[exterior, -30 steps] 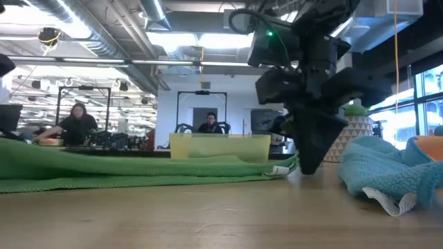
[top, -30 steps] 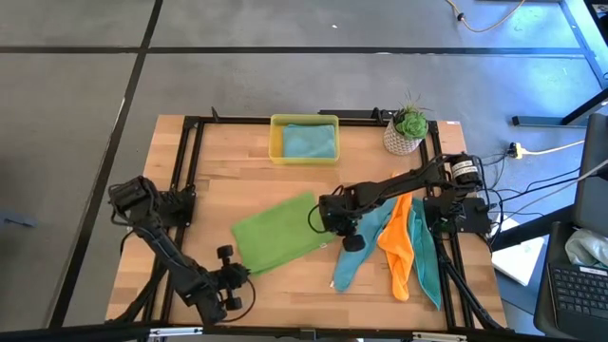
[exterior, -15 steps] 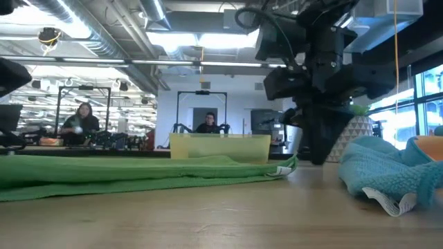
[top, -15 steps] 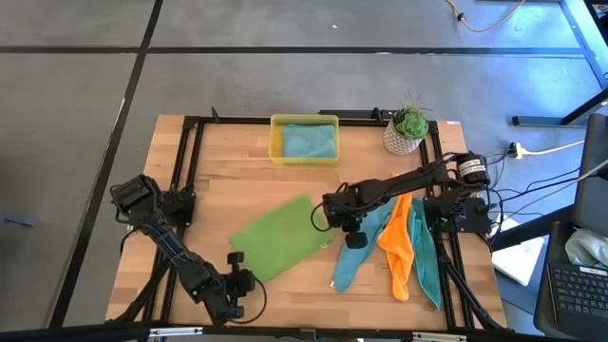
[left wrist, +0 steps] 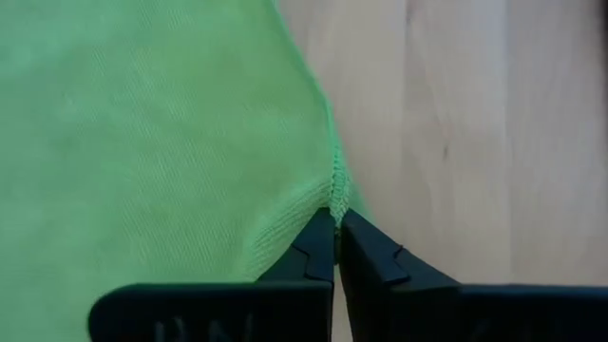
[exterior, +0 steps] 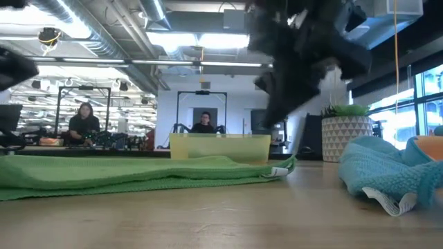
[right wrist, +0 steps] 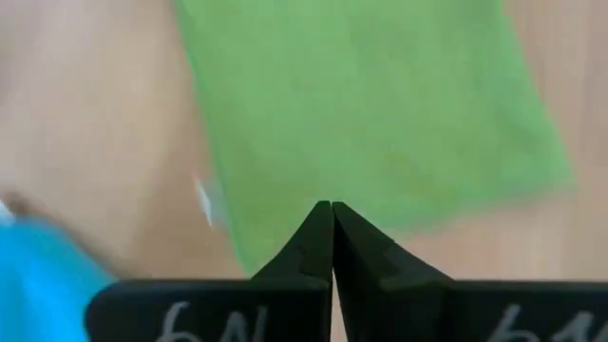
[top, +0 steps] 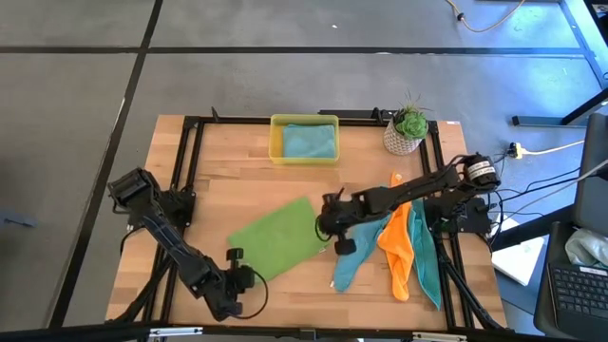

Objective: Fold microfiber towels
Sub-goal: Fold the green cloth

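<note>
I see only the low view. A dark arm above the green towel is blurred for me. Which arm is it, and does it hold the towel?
Observer: It is the right arm. The right gripper is shut above the green towel, with nothing visible between its fingers.
Operator: And the left gripper? I cannot find it.
Observer: The left gripper is shut on the green towel's hem, at the corner nearest the table's front.
Operator: Is something inside the yellow tray?
Observer: Yes, a teal towel lies flat in the yellow tray.
</note>
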